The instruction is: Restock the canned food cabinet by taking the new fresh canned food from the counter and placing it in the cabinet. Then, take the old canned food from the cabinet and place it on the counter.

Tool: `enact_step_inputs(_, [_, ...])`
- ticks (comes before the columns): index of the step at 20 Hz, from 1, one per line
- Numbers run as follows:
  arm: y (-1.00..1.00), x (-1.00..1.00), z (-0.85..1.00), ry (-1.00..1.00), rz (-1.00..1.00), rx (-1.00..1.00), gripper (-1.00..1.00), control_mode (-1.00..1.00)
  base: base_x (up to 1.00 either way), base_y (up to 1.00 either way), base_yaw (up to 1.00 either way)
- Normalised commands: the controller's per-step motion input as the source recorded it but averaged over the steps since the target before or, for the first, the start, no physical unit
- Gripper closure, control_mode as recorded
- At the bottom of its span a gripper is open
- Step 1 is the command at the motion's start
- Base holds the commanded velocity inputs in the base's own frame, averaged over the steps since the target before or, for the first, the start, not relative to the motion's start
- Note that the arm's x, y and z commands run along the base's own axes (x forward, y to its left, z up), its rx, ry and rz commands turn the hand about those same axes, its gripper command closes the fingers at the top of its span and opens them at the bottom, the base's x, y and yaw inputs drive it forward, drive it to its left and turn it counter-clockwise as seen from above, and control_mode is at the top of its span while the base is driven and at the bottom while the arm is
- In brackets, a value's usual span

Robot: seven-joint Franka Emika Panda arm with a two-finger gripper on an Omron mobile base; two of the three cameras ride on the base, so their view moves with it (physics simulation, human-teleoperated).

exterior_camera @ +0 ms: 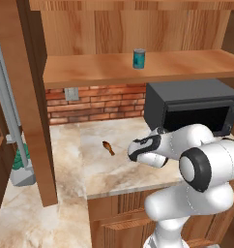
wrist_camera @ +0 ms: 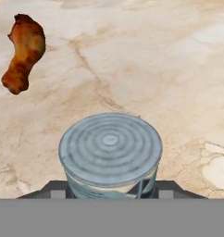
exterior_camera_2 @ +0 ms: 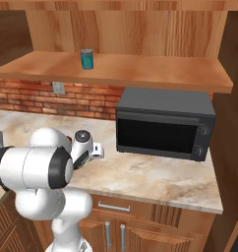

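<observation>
In the hand view we see a can with a ringed grey lid [wrist_camera: 110,147] sitting between the 2 dark tips of the end effector [wrist_camera: 111,189], over the marbled surface [wrist_camera: 178,69]; whether the tips are pressing it, we cannot tell. A brown chicken drumstick [wrist_camera: 22,52] lies apart from it. In both base views, 1 teal can [exterior_camera: 138,58] stands upright on the cabinet [exterior_camera_2: 155,74] shelf. The black microwave [exterior_camera_2: 165,123] sits on the surface just beside the arm.
</observation>
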Motion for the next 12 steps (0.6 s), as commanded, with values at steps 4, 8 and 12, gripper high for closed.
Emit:
enact_step_inputs(4, [0.00, -0.03, -0.02, -0.05, -0.05, 0.00, -1.00, -1.00, 0.00, 0.00, 0.00])
enact_step_inputs(8, [0.00, 0.00, 0.24, -0.06, -0.07, 0.00, -1.00, -1.00, 0.00, 0.00, 0.00])
enact_step_inputs(12, [0.02, -0.01, 0.84, -0.07, -0.10, 0.00, -1.00, -1.00, 0.00, 0.00, 0.00])
